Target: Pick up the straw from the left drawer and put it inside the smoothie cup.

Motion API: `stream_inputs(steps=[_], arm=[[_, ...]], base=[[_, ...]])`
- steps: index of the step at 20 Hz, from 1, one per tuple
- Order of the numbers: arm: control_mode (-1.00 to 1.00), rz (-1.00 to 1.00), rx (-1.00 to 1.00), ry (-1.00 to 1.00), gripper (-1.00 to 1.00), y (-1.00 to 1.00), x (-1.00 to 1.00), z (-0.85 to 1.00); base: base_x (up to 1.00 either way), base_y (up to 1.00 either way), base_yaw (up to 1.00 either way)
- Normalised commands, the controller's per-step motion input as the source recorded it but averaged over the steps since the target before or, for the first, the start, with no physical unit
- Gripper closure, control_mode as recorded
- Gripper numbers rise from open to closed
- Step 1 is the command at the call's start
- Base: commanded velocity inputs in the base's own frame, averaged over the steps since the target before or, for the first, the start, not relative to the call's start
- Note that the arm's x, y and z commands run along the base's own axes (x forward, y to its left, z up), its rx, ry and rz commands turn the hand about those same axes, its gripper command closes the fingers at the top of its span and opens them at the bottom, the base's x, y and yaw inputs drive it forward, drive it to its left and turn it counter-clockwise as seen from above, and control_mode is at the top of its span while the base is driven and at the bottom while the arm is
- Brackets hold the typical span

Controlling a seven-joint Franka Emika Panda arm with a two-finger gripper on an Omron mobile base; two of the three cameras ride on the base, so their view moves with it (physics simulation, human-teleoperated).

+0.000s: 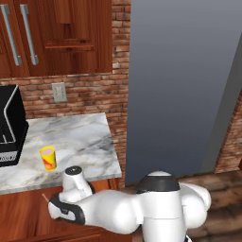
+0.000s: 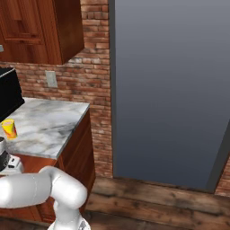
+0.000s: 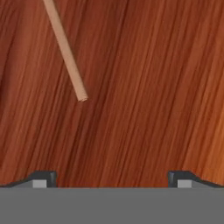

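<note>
The hand view shows the straw (image 3: 66, 51) lying bare on the left drawer (image 3: 144, 87) bottom, ahead of the gripper (image 3: 112, 177), whose tips stand wide apart, touching nothing. From the left base view, the smoothie cup (image 1: 47, 158) stands upright on the marble worktop (image 1: 87, 137).

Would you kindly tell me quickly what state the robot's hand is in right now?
Hand: open, holding nothing; the thin pale tan straw lies ahead on the reddish-brown wooden drawer bottom, outside the fingertips.

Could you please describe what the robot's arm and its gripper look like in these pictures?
The arm is glossy white with rounded, bulbous links and dark grey to black bands at the joints. The gripper ends in two small dark fingertips with pale grey patches. No cables show.
</note>
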Motion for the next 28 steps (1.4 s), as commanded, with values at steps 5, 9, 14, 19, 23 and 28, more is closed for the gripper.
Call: stream_inputs(steps=[5, 9, 14, 19, 23, 28], arm=[[-1.0, 0.0, 0.0, 0.07, -1.0, 0.29, -0.7, -0.1], [-1.0, 0.0, 0.0, 0.08, -1.0, 0.11, -0.76, -0.22], [-1.0, 0.0, 0.0, 0.1, -1.0, 0.01, -0.79, -0.31], [-1.0, 0.0, 0.0, 0.05, -1.0, 0.0, -0.97, -0.09], [-1.0, 0.0, 0.0, -0.01, -1.0, 0.0, -1.0, 0.05], [-1.0, 0.0, -0.02, -0.15, -1.0, 0.01, -0.91, 0.5]], base=[[0.0, 0.0, 0.0], [0.0, 0.0, 0.0], [0.0, 0.0, 0.0], [0.0, 0.0, 0.0], [0.0, 0.0, 0.0], [0.0, 0.0, 0.0]])
